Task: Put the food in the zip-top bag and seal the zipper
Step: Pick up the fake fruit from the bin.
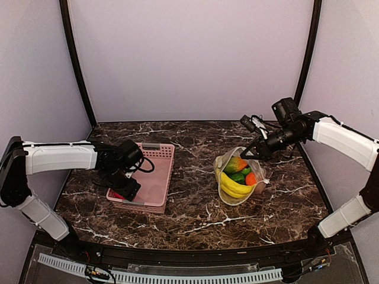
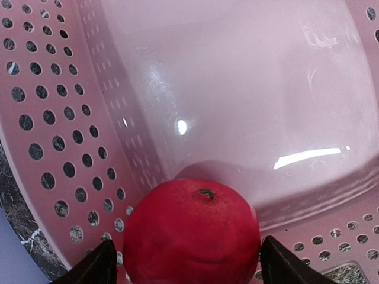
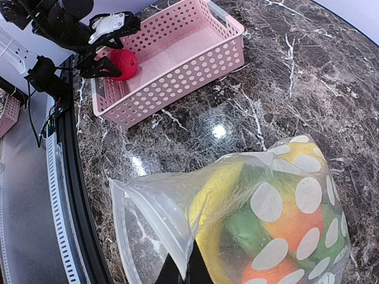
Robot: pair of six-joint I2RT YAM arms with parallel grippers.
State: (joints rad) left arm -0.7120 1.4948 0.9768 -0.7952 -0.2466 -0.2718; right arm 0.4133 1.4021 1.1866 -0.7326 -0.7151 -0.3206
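pink basket [image 1: 159,148]: magenta-red piece [image 2: 192,234] | left gripper [image 2: 188,242]: spread wide around it, contact unclear | zip-top bag [image 3: 284,195]: banana [image 1: 234,186], orange [image 1: 251,178], green pieces [image 1: 237,176] | right gripper [image 3: 183,266]: pinching bag's rim

Dark veined marble table [image 1: 195,220] enclosed by plain pale lilac walls [image 1: 189,59].

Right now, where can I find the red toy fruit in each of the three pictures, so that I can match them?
Top view: red fruit at the lower left, mostly hidden under the left jaws, in the near corner of the pink basket.
Left wrist view: red fruit at the bottom centre, between the left jaws.
Right wrist view: red fruit at the upper left, in a basket corner.
Shared landmark: the pink basket.
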